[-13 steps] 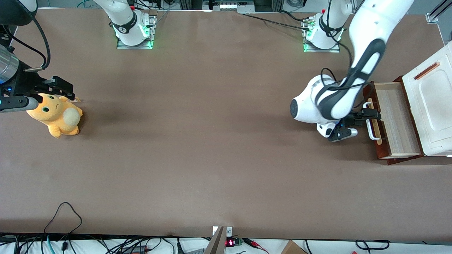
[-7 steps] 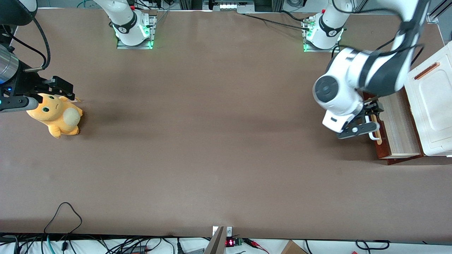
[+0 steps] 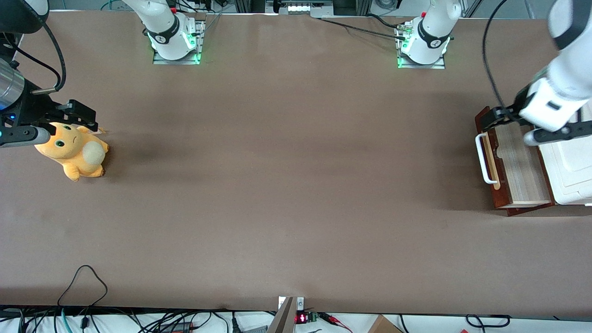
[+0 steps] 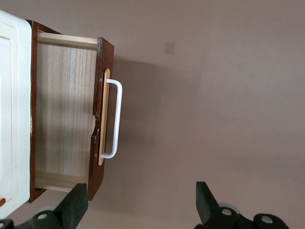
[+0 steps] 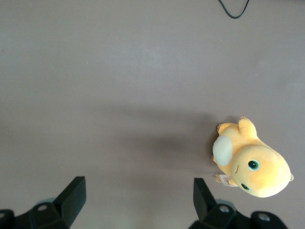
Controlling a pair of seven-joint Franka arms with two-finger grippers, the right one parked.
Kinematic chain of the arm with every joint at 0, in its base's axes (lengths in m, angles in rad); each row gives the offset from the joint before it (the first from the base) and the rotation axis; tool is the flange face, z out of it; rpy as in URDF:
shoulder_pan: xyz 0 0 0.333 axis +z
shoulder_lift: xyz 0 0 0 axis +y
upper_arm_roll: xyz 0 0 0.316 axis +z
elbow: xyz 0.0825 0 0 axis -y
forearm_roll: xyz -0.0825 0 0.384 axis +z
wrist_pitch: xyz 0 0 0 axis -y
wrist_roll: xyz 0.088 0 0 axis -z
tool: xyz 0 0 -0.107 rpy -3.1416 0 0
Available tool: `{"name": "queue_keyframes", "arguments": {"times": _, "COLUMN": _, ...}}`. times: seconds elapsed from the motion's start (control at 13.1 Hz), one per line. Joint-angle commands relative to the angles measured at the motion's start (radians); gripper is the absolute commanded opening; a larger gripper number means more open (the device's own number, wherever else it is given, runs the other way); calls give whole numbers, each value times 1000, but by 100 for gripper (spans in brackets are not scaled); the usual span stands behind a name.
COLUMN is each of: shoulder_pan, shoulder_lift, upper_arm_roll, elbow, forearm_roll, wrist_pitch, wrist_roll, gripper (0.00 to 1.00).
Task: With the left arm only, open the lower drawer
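The lower drawer (image 3: pixel 503 194) stands pulled out of the cabinet, its light wood inside (image 3: pixel 520 171) showing. Its white loop handle (image 3: pixel 482 159) is free, with nothing on it. The left arm (image 3: pixel 562 78) is raised over the drawer and the white cabinet top (image 3: pixel 573 162). Its gripper (image 3: pixel 502 116) hangs high above the drawer's end farther from the front camera. In the left wrist view the gripper (image 4: pixel 140 205) is open and empty, well clear of the handle (image 4: pixel 116 119) and the drawer front (image 4: pixel 106 57).
An orange plush toy (image 3: pixel 74 150) lies toward the parked arm's end of the table; it also shows in the right wrist view (image 5: pixel 250 162). A black cable loop (image 3: pixel 83 277) lies near the table's front edge. The arm bases (image 3: pixel 421 46) stand farthest from the front camera.
The gripper was at the handle a second ago; it has left it, risen and swung over the drawer toward the cabinet. The drawer has stayed pulled out.
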Motion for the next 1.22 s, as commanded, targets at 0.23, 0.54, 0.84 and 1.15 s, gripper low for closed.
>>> {"name": "queue_keyframes", "arguments": {"times": 0.23, "shoulder_pan": -37, "shoulder_lift": -20, "upper_arm_roll": 22, "elbow": -15, "forearm_roll": -34, "wrist_pitch": 22, "wrist_roll": 34, "gripper": 100}}
{"name": "queue_keyframes", "arguments": {"times": 0.54, "shoulder_pan": -36, "shoulder_lift": -19, "upper_arm_roll": 22, "elbow": -12, "forearm_roll": -32, "wrist_pitch": 40, "wrist_roll": 36, "gripper": 100}}
{"name": "queue_keyframes", "arguments": {"times": 0.84, "shoulder_pan": -36, "shoulder_lift": -19, "upper_arm_roll": 22, "elbow": -11, "forearm_roll": -31, "wrist_pitch": 39, "wrist_roll": 36, "gripper": 100}}
{"name": "queue_keyframes", "arguments": {"times": 1.15, "shoulder_pan": -36, "shoulder_lift": -17, "upper_arm_roll": 22, "elbow": 3, "forearm_roll": -29, "wrist_pitch": 39, "wrist_roll": 34, "gripper": 100}}
